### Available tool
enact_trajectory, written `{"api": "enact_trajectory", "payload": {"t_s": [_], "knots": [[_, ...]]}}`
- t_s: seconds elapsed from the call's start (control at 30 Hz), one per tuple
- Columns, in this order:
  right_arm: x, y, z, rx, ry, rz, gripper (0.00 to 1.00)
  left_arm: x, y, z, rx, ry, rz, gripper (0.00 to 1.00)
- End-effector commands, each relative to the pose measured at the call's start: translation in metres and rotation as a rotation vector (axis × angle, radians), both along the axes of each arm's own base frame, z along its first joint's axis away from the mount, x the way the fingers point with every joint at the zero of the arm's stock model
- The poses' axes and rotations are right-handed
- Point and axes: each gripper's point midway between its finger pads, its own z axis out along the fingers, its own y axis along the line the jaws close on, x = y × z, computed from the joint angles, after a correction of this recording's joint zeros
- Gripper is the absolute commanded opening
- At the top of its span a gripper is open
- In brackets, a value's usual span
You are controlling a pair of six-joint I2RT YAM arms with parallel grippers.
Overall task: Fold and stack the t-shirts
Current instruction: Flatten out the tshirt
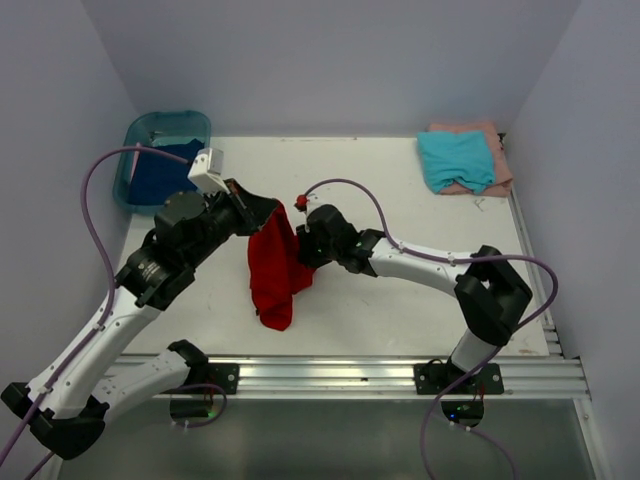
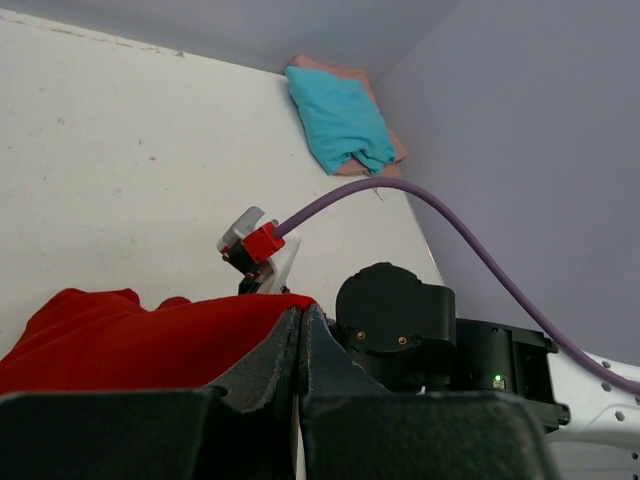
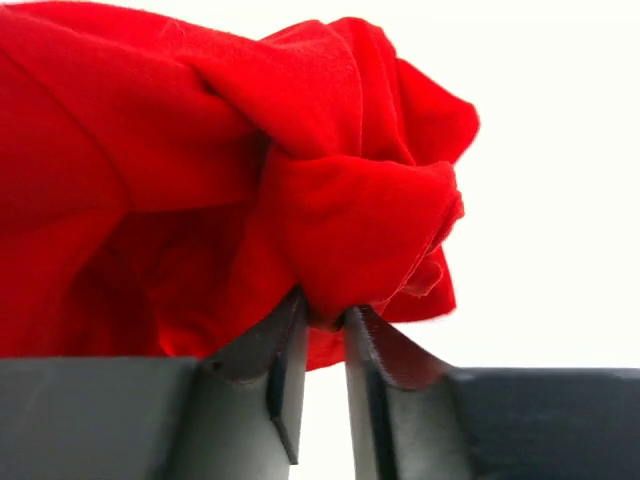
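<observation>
The red t-shirt [image 1: 275, 270] hangs bunched above the table's middle, held between both grippers. My left gripper [image 1: 262, 210] is shut on its upper left edge; in the left wrist view the jaws [image 2: 300, 315] are pressed together with red cloth [image 2: 130, 335] beside them. My right gripper [image 1: 303, 243] is shut on a fold at the shirt's right side; the red cloth [image 3: 230, 170] covers the left and middle of the right wrist view. The teal t-shirt [image 1: 456, 160] lies folded on the pale pink t-shirt [image 1: 493, 150] at the far right corner. The dark blue t-shirt [image 1: 160, 170] lies in the tub.
A teal plastic tub [image 1: 140, 135] stands at the far left corner. Purple cables loop from both arms. Walls close the table's left, back and right. A metal rail [image 1: 340, 375] runs along the near edge.
</observation>
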Motion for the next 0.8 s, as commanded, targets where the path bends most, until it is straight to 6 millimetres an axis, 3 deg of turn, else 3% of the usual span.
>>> {"api": "enact_trajectory", "payload": {"t_s": [0.0, 0.1, 0.23, 0.4, 0.47, 0.5, 0.57, 0.77], "knots": [[0.01, -0.006, 0.038, 0.024, -0.099, -0.037, 0.14, -0.003, -0.003, 0.006, -0.038, -0.012, -0.015, 0.0], [0.012, -0.008, 0.041, 0.017, -0.109, -0.039, 0.0, -0.002, -0.006, 0.004, -0.036, -0.006, -0.022, 0.0], [0.009, -0.013, 0.048, 0.009, -0.109, -0.039, 0.0, -0.001, -0.004, -0.001, -0.022, 0.003, -0.014, 0.0], [0.002, -0.039, 0.082, -0.014, -0.166, -0.065, 0.0, -0.001, 0.002, -0.005, 0.002, 0.009, 0.012, 0.0], [-0.003, -0.058, 0.086, -0.069, -0.175, -0.08, 0.0, -0.001, 0.005, -0.003, 0.008, 0.002, 0.021, 0.0], [-0.005, -0.066, 0.1, -0.07, -0.196, -0.096, 0.0, -0.001, 0.006, -0.005, 0.015, 0.007, 0.027, 0.0], [-0.009, -0.092, 0.101, -0.157, -0.199, -0.135, 0.0, -0.001, 0.011, -0.006, 0.025, 0.002, 0.045, 0.0], [-0.011, -0.17, 0.146, -0.35, -0.298, -0.341, 0.0, 0.002, 0.026, 0.004, 0.069, -0.023, 0.107, 0.0]]}}
